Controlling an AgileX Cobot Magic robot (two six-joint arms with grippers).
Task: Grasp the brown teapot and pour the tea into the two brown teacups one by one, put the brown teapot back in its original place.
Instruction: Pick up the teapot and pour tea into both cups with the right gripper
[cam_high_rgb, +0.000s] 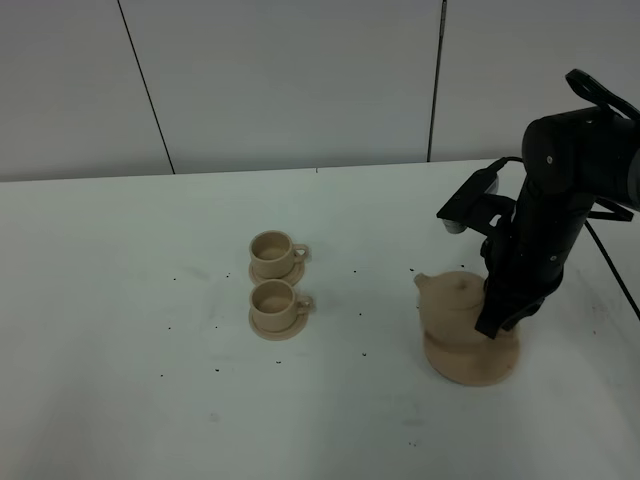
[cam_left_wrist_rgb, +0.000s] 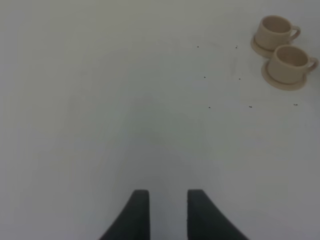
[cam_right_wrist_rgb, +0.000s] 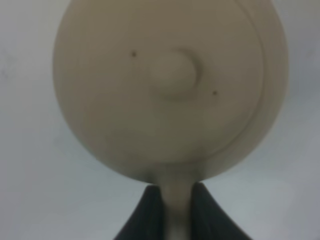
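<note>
From above, the right gripper is clamping the handle of the brown teapot, which is lifted just above the wide saucer. The two brown teacups are standing on the counter, well apart beyond the spout. In the left wrist view, the left gripper is hovering with jaws parted and empty, the teacups far ahead and to one side. In the right wrist view, the right gripper is pinching the teapot's handle, the lid just ahead.
</note>
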